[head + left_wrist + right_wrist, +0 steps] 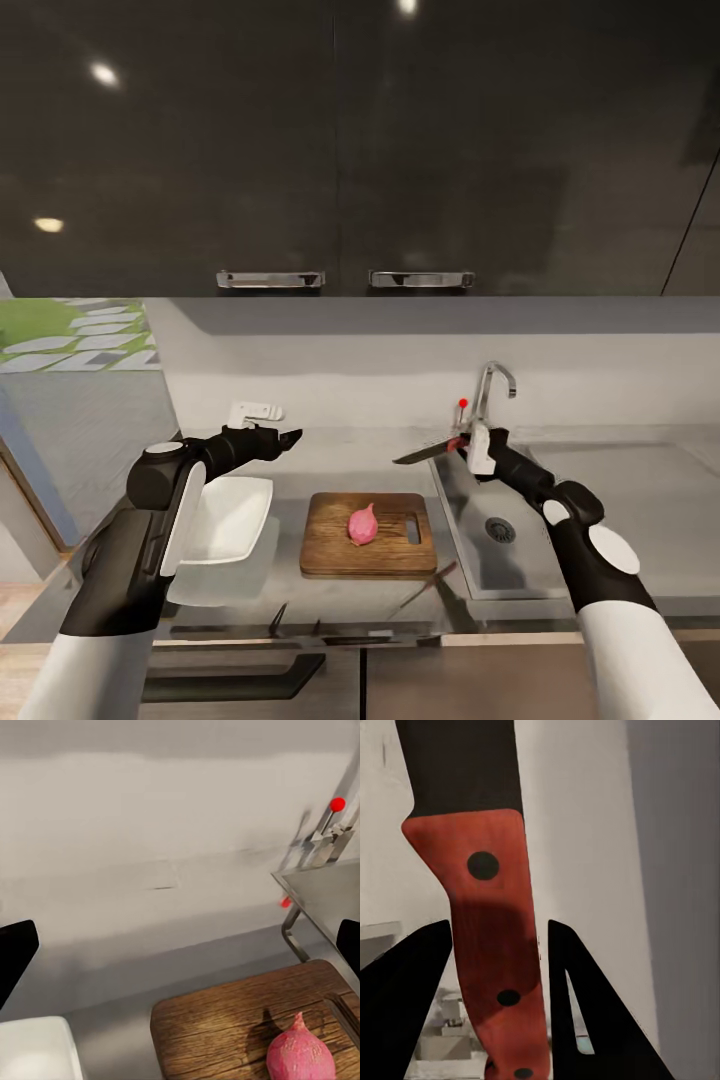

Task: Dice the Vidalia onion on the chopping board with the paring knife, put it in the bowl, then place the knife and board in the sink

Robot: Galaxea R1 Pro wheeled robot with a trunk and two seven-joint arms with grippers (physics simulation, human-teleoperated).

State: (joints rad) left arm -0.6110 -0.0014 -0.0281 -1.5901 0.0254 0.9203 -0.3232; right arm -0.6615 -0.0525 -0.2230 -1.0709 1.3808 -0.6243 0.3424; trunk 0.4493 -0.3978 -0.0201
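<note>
left claw [291, 436]: spread and holding nothing, you can see both dark fingers wide apart in the left wrist view. The arm is bent at the elbow with the forearm reaching forward, hovering above the bench between bowl and board.
bowl [235, 515]: white, sits on the bench [660, 490] just left of the board, handy for tipping the dice in later I guess.
chopping board [335, 540]: flat on the bench between bowl and sink, slot handle toward the sink side.
onion [362, 524]: pinkish, whole, lying mid-board, so it's out of the sink but not cut yet.
paring knife [425, 452]: up in the air, blade pointing left over the board's far edge.
right claw [468, 445]: pinching the knife's red handle, with the arm stretched forward over the sink [470, 555] and the wrist turned inward. Not lined up for cut 1 yet.
</note>
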